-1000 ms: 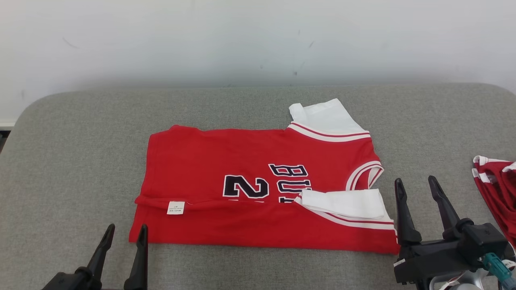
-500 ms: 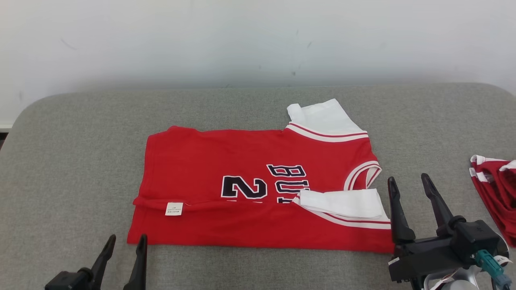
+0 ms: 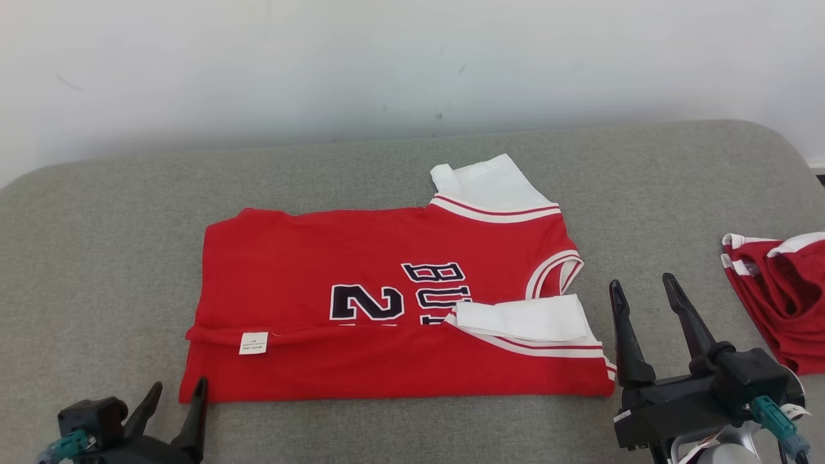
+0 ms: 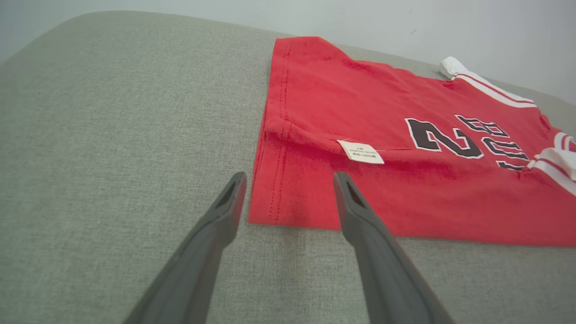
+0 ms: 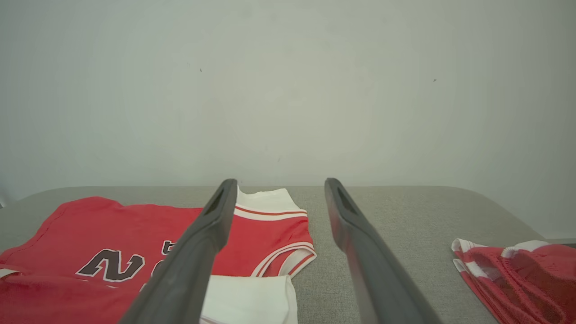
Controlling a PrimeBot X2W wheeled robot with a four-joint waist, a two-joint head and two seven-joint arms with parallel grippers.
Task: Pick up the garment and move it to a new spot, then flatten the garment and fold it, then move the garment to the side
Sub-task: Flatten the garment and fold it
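Note:
The garment point(image 3: 361, 258) is a red jersey with white sleeves and black lettering. It lies flat on the grey cushion, its near edge folded over, with a white label point(image 3: 253, 343) showing. My left gripper point(image 3: 179, 385) is open at the jersey's near-left corner. In the left wrist view the garment point(image 4: 360, 103) lies just past my left gripper point(image 4: 289, 176), whose fingers straddle that corner. My right gripper point(image 3: 642, 281) stands open just right of the folded white sleeve point(image 3: 522, 319). In the right wrist view, my right gripper point(image 5: 280, 181) holds nothing and the garment point(image 5: 112, 220) lies at lower left.
A second red and white garment point(image 3: 776, 290) lies bunched at the right edge of the cushion point(image 3: 97, 245), also in the right wrist view as a red heap point(image 5: 517, 270). A pale wall point(image 3: 387, 58) runs behind the cushion's far edge.
The whole head picture has shifted left, so the camera has turned. My left gripper sits a little lower in view. Both grippers stay open and the garment lies as before.

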